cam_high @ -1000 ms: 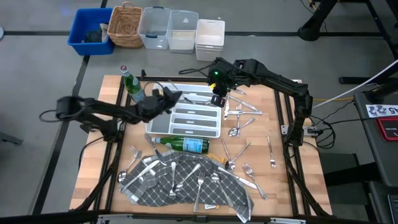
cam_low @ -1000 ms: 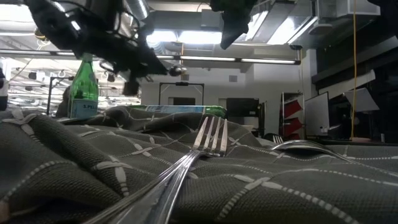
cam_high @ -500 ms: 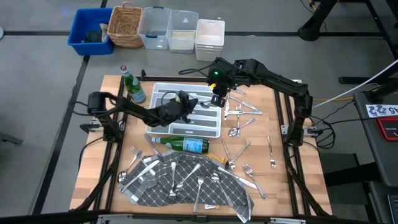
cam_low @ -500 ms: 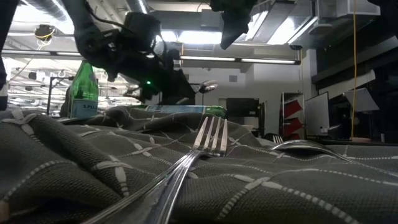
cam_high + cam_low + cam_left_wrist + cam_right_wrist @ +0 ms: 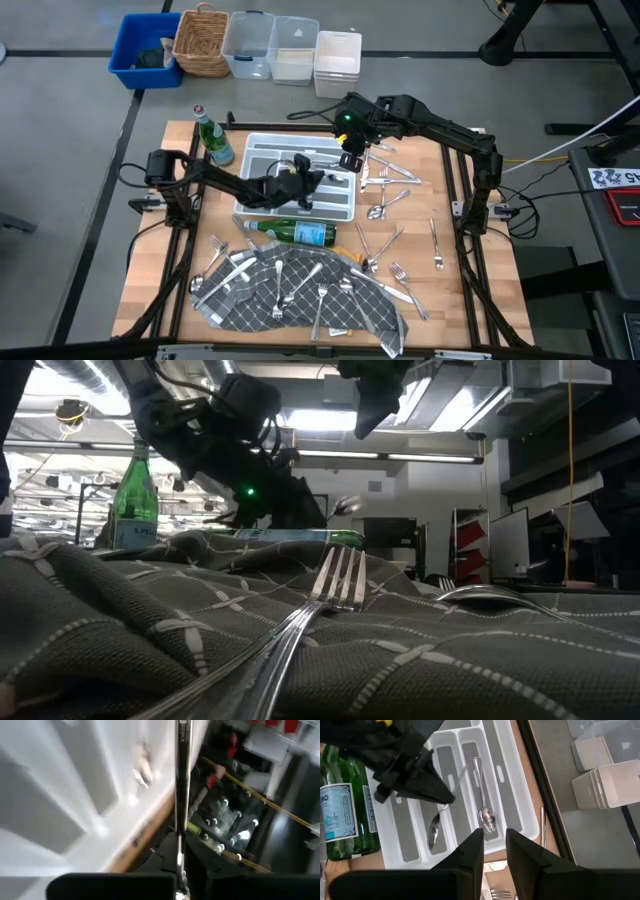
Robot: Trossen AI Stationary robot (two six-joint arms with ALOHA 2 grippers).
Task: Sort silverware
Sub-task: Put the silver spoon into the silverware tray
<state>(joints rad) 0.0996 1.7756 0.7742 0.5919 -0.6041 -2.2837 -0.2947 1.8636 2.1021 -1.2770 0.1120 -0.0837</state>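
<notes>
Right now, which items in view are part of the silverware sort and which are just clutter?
Job:
- spoon held by the left gripper over the white tray
- spoon in tray
- loose silverware on the table
- forks on the grey cloth
- right gripper, empty, above the tray's edge

Lying about:
- lying green bottle
- upright green bottle
- bins and basket beyond the table

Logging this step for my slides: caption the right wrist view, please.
Left gripper holds a spoon over the white tray, beside another spoon.
</notes>
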